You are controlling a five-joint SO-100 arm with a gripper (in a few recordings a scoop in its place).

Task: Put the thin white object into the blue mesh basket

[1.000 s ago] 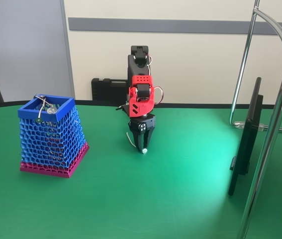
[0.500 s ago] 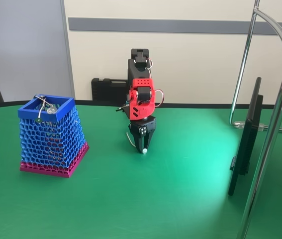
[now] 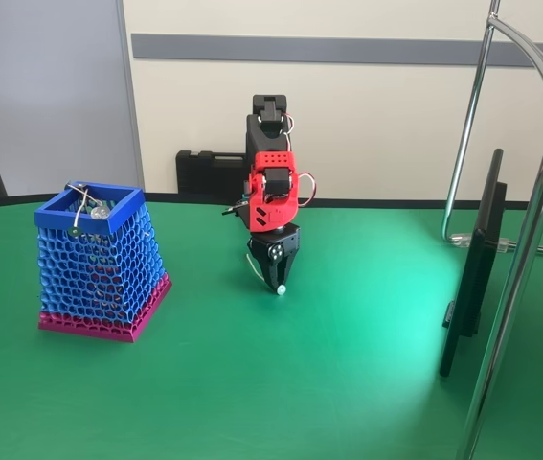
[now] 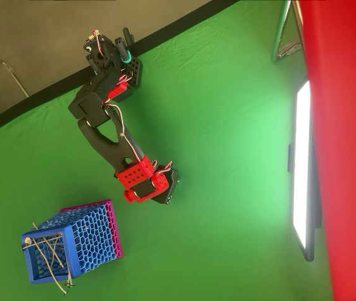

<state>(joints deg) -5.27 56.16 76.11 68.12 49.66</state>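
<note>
The blue mesh basket [image 3: 118, 222] stands on the green table at the left, with a magenta band at its bottom; from overhead the basket [image 4: 93, 233] is at the lower left. My gripper [image 3: 276, 276] hangs point-down over the middle of the table, to the right of the basket and well apart from it. It is shut on the thin white object [image 3: 253, 264], whose round bead [image 3: 280, 287] shows at the fingertips just above the cloth while the strand curves out to the left. In the overhead view the red wrist hides the fingers of the gripper [image 4: 167, 191].
Greyish wires with round tips [image 3: 83, 205] lie in the basket and stick out over its rim [image 4: 57, 276]. A black case [image 3: 210, 174] sits at the back edge. A dark screen [image 3: 478, 261] and chrome stand tubes [image 3: 531, 220] stand at the right.
The gripper has closed on the thin white object, and the bead is still down at the table. The basket has not moved.
</note>
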